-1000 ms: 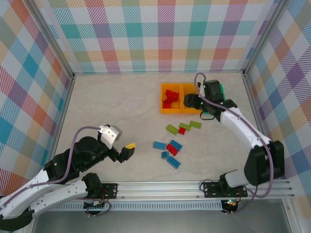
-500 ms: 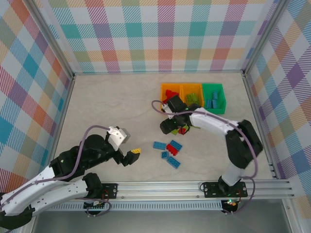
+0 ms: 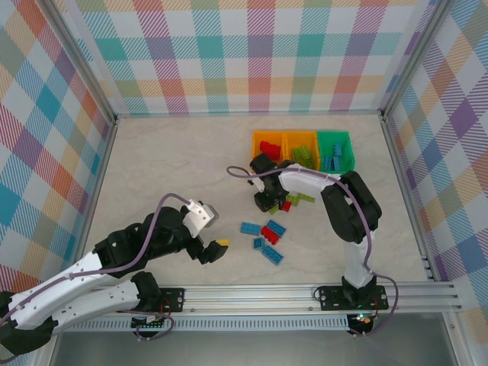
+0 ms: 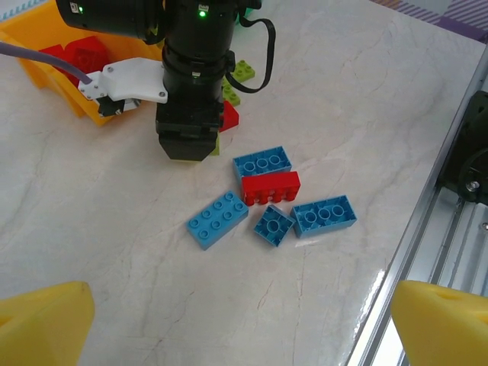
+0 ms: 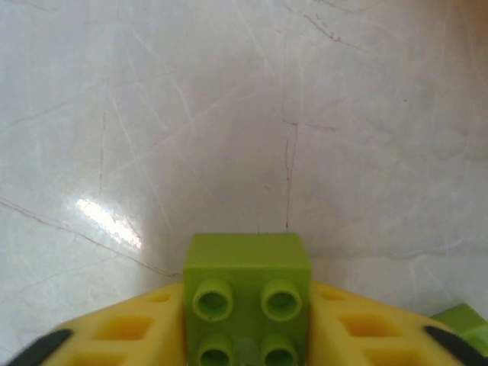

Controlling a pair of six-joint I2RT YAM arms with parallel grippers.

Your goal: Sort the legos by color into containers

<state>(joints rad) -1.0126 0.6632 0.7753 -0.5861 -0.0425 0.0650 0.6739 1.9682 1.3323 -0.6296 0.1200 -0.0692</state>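
My right gripper (image 3: 267, 201) is down at the left end of the loose legos, shut on a lime green brick (image 5: 247, 293) that sits between its yellow fingers (image 5: 126, 332). From the left wrist it shows as a black gripper (image 4: 187, 145) pointing at the table. Just in front lie a red brick (image 4: 271, 187) and several blue bricks (image 4: 218, 219). More lime bricks (image 3: 301, 198) and a red one (image 3: 286, 204) lie to its right. The containers stand in a row behind: an orange bin (image 3: 255, 149) with red bricks, an orange bin (image 3: 301, 134) with lime ones, a green bin (image 3: 335, 134) with blue ones. My left gripper (image 3: 216, 248) hovers open, left of the blue bricks.
Plaid walls close in the table on three sides. A metal rail (image 3: 305, 293) runs along the near edge, with the arm bases on it. Bare marble tabletop (image 3: 168, 168) stretches left of the bins.
The right arm swung from over the bins down to the loose pile and closed on a lime brick. The left arm crept a little to the right, still open.
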